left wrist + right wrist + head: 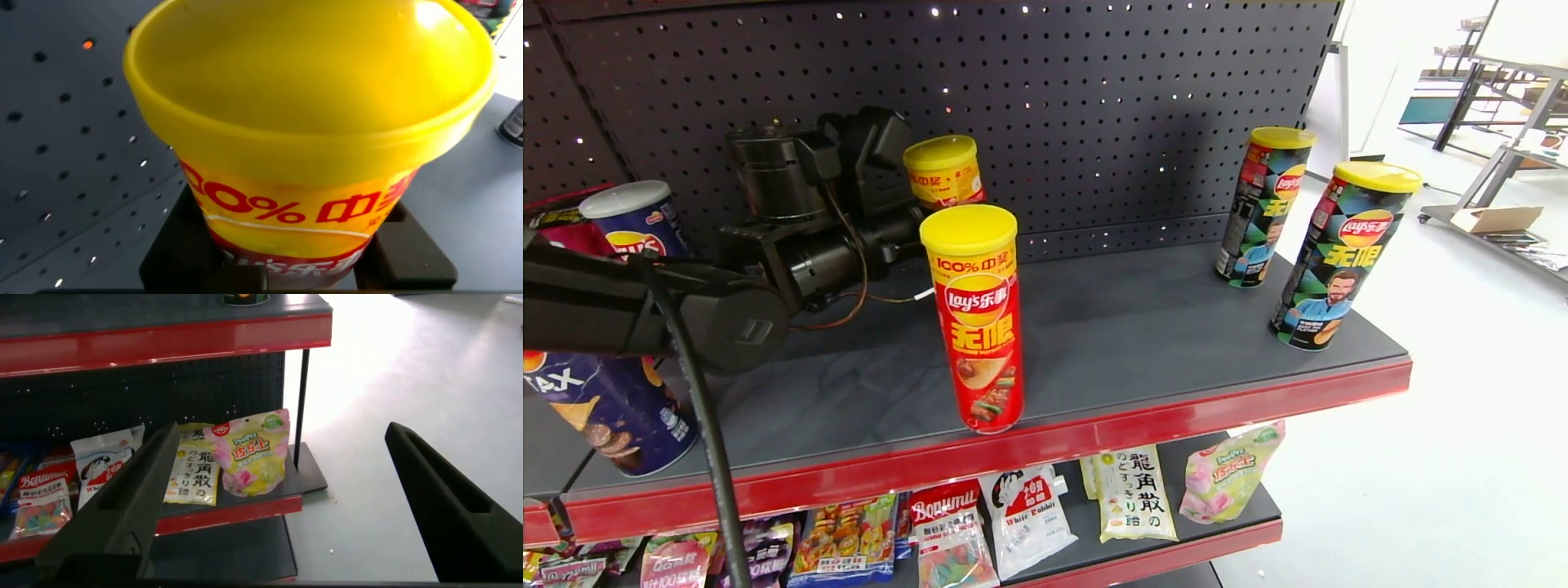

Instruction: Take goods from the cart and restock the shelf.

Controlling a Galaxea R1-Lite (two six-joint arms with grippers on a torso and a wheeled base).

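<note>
A red chips can with a yellow lid (944, 172) is held at the back of the grey top shelf (1143, 327), close to the pegboard. My left gripper (905, 222) is shut on its upper body. In the left wrist view the can (310, 122) sits between the black fingers (176, 253); its base is hidden. A second red can (977, 318) stands free in front of it, near the shelf's red edge. My right gripper (286, 514) is open with nothing in it, low down facing the lower shelf.
Two black-and-green cans (1263, 206) (1334, 255) stand at the shelf's right end. Blue cans (633, 219) (613, 416) stand at the left. Snack bags (1131, 494) (255, 453) lie on the lower shelf. Bare shelf lies between the red cans and the right pair.
</note>
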